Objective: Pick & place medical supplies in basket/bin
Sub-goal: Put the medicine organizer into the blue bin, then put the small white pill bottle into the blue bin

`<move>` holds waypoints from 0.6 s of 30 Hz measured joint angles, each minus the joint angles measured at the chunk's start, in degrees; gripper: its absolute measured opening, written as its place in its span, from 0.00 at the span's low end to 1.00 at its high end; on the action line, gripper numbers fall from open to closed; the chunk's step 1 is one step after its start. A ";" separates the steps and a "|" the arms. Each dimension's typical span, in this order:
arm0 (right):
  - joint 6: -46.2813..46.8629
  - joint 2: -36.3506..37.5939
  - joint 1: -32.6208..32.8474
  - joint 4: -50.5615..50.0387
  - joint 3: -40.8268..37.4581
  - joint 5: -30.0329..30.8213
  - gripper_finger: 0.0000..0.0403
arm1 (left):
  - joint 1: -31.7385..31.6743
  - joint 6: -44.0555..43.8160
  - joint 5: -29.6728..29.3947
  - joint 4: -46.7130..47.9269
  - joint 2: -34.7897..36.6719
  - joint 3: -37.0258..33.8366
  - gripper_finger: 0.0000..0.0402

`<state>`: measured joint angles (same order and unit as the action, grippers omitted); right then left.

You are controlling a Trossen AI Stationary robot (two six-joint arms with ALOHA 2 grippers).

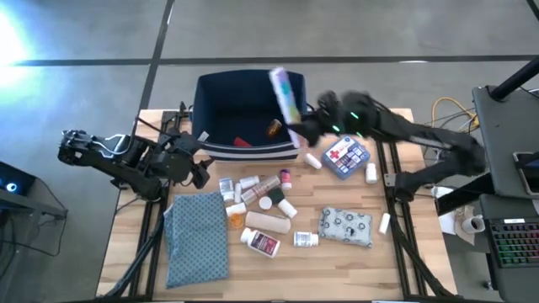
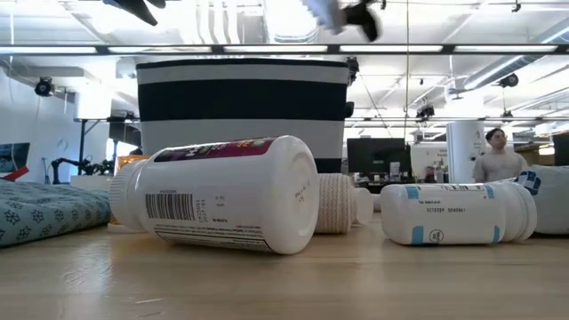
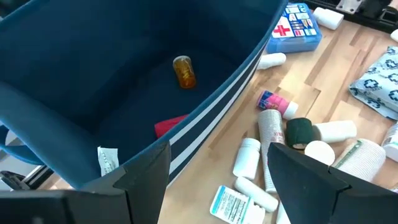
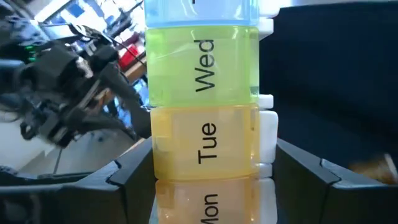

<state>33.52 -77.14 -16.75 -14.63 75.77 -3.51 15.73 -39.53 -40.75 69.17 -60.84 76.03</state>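
Note:
The dark navy bin (image 1: 240, 80) stands at the table's far side, its striped wall (image 3: 236, 81) toward the near edge. An amber bottle (image 3: 183, 70) and a red item (image 3: 169, 126) lie on its floor. My right gripper (image 1: 296, 133) is opening around the rainbow pill organizer (image 1: 286, 93), raised over the bin's right rim and also high in the low view (image 2: 322, 11). My left gripper (image 1: 200, 168) stands open at the bin's near left corner (image 3: 134, 168); whether it touches the bin I cannot tell. Other supplies lie on the table in front of the bin. My right gripper has the pill organizer's two long edges at its Mon-Tue end (image 4: 163, 163) between its two fingers (image 4: 134, 177). The organizer runs on along the fingers and sticks out past their tips, its lettered lids toward the wrist camera. It is lifted clear of the table, above the bin.
In front of the bin lie white pill bottles (image 1: 261, 242), a tan roll (image 1: 268, 222), the red-cross box (image 1: 345, 156), a grey patterned pouch (image 1: 345, 225) and a teal dotted cloth (image 1: 198, 240). A person (image 2: 496, 160) stands in the room behind.

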 joint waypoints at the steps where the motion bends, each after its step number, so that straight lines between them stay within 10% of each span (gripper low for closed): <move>1: -0.74 -2.88 -1.44 -0.12 2.57 -1.66 0.62 | 0.00 -0.02 -0.02 0.00 0.08 0.00 0.62; 11: -11.80 -26.92 -8.35 -15.98 30.16 -4.41 0.65 | 0.00 -1.51 -0.09 0.00 0.24 -0.02 0.62; 18: -25.33 -35.64 -4.77 -42.53 45.41 21.50 0.78 | 0.00 -2.77 -0.09 0.02 0.44 -0.02 0.62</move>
<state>8.19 -112.78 -21.53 -57.16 121.18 17.99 15.73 -42.30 -40.84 69.19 -60.40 76.01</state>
